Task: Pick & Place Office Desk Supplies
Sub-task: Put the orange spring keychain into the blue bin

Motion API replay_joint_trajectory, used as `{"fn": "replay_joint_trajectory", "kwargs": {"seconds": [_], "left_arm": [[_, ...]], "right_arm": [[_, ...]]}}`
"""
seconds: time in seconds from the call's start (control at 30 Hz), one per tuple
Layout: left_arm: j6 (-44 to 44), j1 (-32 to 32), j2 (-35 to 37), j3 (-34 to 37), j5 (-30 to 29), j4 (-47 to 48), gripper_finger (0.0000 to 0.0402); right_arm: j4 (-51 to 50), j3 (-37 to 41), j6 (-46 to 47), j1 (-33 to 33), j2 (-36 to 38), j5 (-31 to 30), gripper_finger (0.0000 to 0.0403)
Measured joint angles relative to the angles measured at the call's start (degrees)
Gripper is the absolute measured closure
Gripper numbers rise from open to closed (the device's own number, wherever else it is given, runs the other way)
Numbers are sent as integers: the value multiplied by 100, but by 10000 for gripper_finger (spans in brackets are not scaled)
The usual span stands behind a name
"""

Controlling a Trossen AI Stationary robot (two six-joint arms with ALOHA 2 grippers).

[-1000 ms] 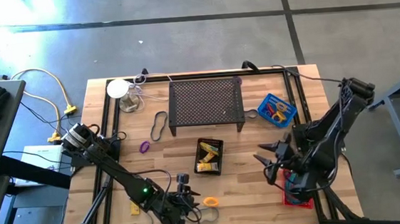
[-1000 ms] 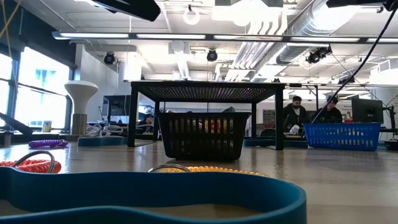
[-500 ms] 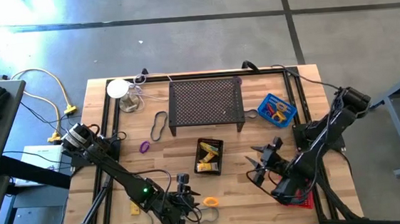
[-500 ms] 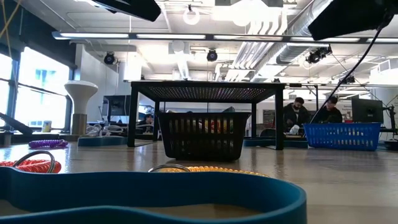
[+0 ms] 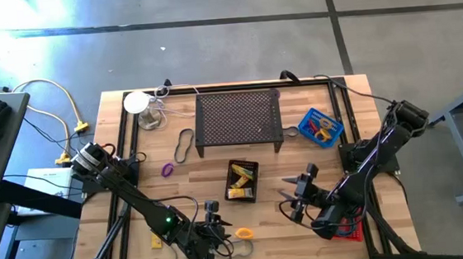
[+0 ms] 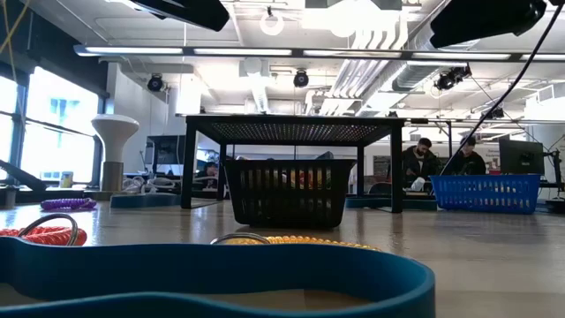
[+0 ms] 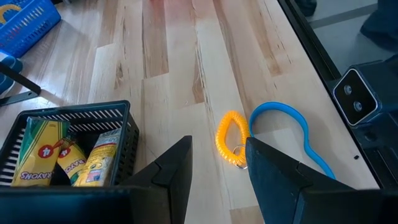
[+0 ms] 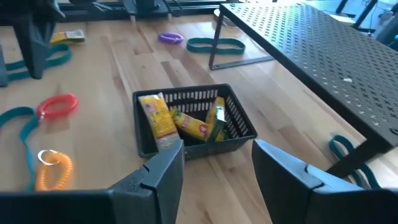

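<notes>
Yellow packets fill the black mesh basket; orange coil ring remains near the table's front edge; both end effectors part-open, empty.

I see the yellow rectangular packets in the small black mesh basket, before the large black perforated metal stand; an orange coiled ring lies nearer, apparently beside a blue band.

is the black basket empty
No, the black basket holds several yellow packets, seen plainly in the right wrist view.
</notes>
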State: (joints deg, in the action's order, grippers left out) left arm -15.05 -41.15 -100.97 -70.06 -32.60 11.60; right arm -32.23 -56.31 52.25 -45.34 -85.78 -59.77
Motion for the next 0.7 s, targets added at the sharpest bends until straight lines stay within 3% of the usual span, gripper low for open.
{"fn": "replay_joint_trajectory", "kwargs": {"seconds": [0.37,0.57,0.7], "left_arm": [[-336,-218,204,0,13,704,259],[-1185,-562,595,-2,132,1885,259],[-2129,-646,643,-2,442,2842,259]], "right_arm": [[87,0,-6,0,0,-2,225],[301,0,-211,3,-45,9,225],[890,0,-864,34,-311,31,225]]}}
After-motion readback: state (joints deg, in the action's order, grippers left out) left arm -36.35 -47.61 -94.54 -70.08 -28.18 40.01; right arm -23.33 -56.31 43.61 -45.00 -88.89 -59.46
